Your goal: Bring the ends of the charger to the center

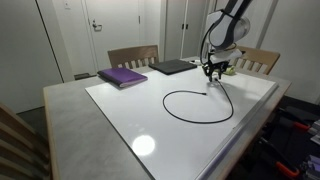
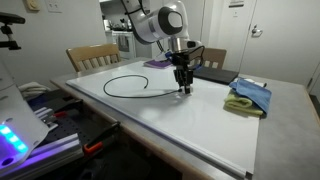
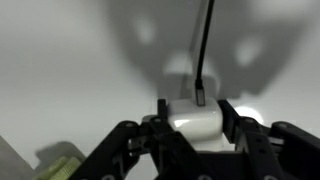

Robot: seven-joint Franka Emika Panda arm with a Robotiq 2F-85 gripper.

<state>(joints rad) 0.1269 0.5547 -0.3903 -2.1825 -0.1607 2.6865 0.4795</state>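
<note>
The gripper [image 1: 212, 74] is hanging straight down on the arm, low over the white board [image 1: 130, 115], toward the board's edge nearest the laptop [image 1: 172, 67]. In both exterior views its fingertips are sitting at or just above the board surface [image 2: 200, 125].

The charger [image 1: 166, 106] is lying on the board as one wide, open loop, spreading from the gripper [image 2: 182, 88] toward the middle of the board. One run of the cable [image 2: 105, 88] is leading up to the gripper tips.

In the wrist view the gripper [image 3: 195, 115] is showing its two dark fingers standing partly apart, with a bright white patch between them. A plug tip [image 3: 200, 93] is sitting at the far edge of that gap, and the cable [image 3: 205, 45] is running away from it across the board. The white patch is the charger block, and the fingers are clamping it. The second plug tip is lying loose on the board.

A purple book [image 1: 122, 76] is lying beside the laptop, partly over the board's far edge. A blue and green cloth [image 2: 250, 97] is lying on the table beyond the gripper. Wooden chairs [image 1: 132, 56] are standing at the far side.
</note>
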